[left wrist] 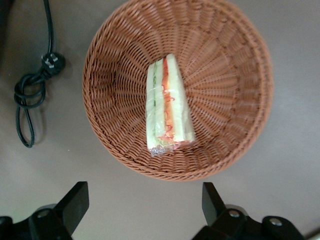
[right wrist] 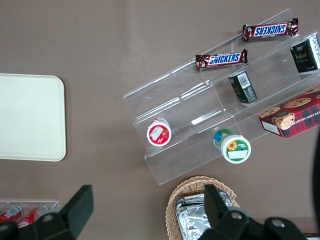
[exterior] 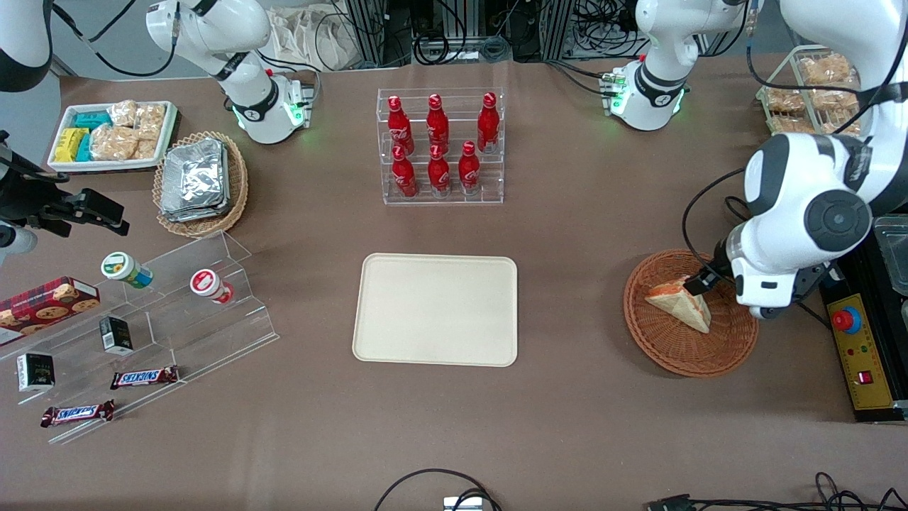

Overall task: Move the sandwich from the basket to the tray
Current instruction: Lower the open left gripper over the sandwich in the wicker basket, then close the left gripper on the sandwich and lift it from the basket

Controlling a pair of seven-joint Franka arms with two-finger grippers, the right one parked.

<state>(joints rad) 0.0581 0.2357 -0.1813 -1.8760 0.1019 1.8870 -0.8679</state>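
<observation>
Brown table (exterior: 582, 298) carries everything. Dead center of the front frame sits the tray (exterior: 435, 309), with a clear bottle rack (exterior: 441, 147) above it. The basket (exterior: 688, 316) rests at the right, with the gripper (left wrist: 142, 210) hovering over it, fingers spread wide. Upper left there's a white tray (exterior: 110, 135) and a tan basket (exterior: 240, 177); lower left a clear stepped stand (exterior: 152, 333). A yellow button box (exterior: 858, 355) lies at the right edge.

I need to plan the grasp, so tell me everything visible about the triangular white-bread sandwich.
The triangular white-bread sandwich is a pale wedge with green and orange-red filling stripes along its cut edge, apparently in clear wrap. It lies inside the round reddish-brown wicker basket, resting on the weave near the middle. The left gripper hovers above the basket with fingers open, touching nothing.
</observation>
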